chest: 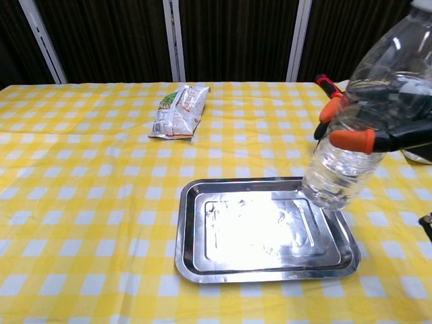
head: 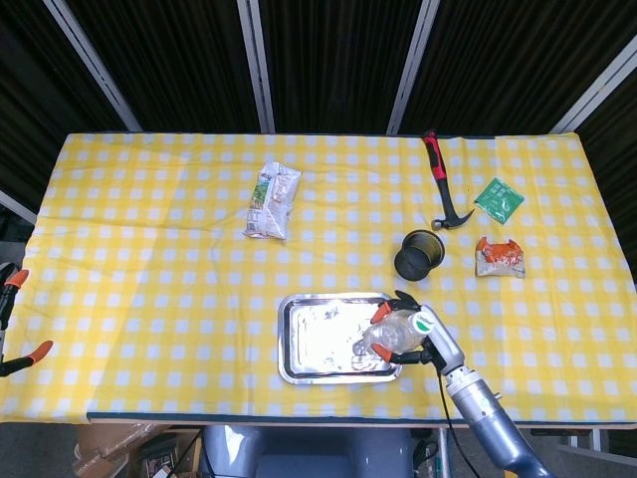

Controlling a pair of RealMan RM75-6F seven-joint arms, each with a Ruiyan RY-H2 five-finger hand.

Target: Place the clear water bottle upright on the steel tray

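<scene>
The clear water bottle [chest: 368, 101] leans a little, with its base low over the right side of the steel tray [chest: 256, 233]. I cannot tell if the base touches the tray. My right hand [chest: 391, 137] grips the bottle around its middle, its orange fingertips [chest: 351, 140] wrapped over the front. From the head view the bottle [head: 390, 334] sits at the right rim of the tray [head: 299, 339], held by the right hand [head: 430, 337]. Parts of my left hand [head: 18, 317] show at the table's left edge, fingers apart and holding nothing.
A snack bag [head: 272, 199] lies beyond the tray. A red-handled hammer [head: 443, 184], a dark round cup [head: 419, 254], a green packet [head: 499, 199] and an orange packet [head: 500, 257] lie at the back right. The yellow checked cloth covers the table.
</scene>
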